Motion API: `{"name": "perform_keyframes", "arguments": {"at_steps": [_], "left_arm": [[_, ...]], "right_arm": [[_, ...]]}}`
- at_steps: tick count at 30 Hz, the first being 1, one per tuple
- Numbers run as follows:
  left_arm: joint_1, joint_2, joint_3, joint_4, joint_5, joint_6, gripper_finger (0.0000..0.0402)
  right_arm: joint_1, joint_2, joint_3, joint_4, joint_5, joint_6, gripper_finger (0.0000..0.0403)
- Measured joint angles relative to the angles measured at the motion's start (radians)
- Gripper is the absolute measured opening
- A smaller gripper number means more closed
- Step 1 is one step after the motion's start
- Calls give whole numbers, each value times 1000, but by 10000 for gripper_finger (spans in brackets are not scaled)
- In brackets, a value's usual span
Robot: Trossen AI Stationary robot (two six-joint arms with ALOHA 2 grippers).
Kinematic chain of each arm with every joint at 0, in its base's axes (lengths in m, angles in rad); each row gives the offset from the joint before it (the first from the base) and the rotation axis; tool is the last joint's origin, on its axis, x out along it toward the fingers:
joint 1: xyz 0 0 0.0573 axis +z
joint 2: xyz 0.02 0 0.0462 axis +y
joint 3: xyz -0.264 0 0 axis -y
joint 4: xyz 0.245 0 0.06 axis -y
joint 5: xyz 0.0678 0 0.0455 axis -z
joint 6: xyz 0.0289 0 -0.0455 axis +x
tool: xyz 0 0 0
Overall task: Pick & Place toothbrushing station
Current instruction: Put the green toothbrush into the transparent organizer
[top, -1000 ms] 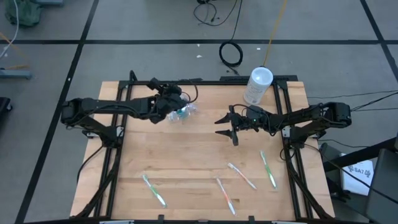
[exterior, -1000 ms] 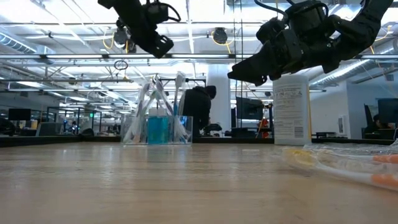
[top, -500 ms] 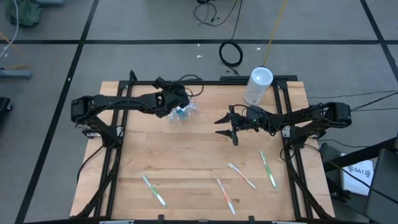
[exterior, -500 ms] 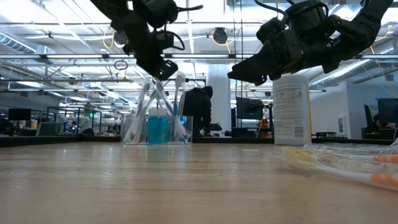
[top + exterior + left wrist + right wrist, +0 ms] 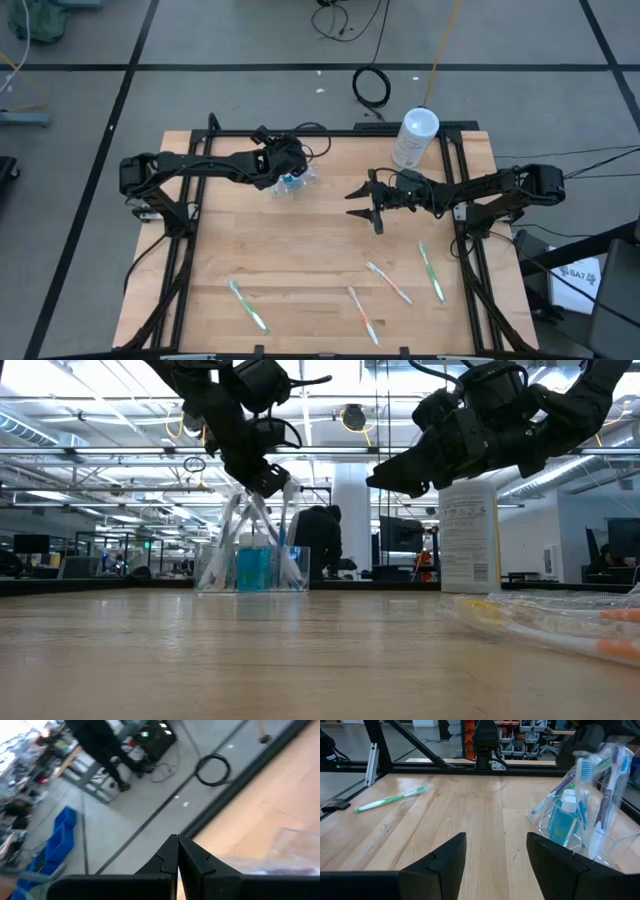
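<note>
A clear rigid open-topped box stands on its base at the table's far middle. It holds several upright toothbrushes and teal white-capped tubes [image 5: 563, 817], and it also shows in the low view [image 5: 252, 555]. My left gripper [image 5: 288, 162] is shut, with nothing between its fingers [image 5: 177, 842]. It hangs close over the box's top [image 5: 268, 478]. My right gripper [image 5: 363, 206] is open and empty above the table, right of the box [image 5: 495, 862]. Several loose toothbrushes lie flat near the front: [image 5: 247, 305], [image 5: 362, 313], [image 5: 388, 282]. My left gripper's shut fingertips [image 5: 278, 484] stand right at the box's top edge [image 5: 256, 494], coming down at a slant from the table's left. I cannot tell whether they touch it.
A large whitish canister [image 5: 415, 137] stands at the far right corner. Another toothbrush [image 5: 431, 270] lies near the right rail. Black frame rails run along the table's left and right sides. Bare wood lies between the box and the front toothbrushes.
My left gripper has gone down and toward the table's right, ending close over the box's top. The box has stayed where it was.
</note>
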Motion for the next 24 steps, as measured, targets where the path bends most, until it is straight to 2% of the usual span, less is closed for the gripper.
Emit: {"name": "perform_keyframes", "arguments": {"at_steps": [5, 13, 19, 24], "left_arm": [[0, 0, 0, 7, 98, 17, 3], [-46, -50, 5, 4, -42, 126, 13], [-131, -169, 39, 7, -42, 200, 14], [-228, -272, 41, -36, 12, 155, 15]], "right_arm": [[0, 0, 0, 0, 0, 0, 201], [0, 0, 0, 0, 0, 3, 201], [0, 0, 0, -4, 0, 7, 201], [0, 0, 0, -4, 0, 7, 201]]}}
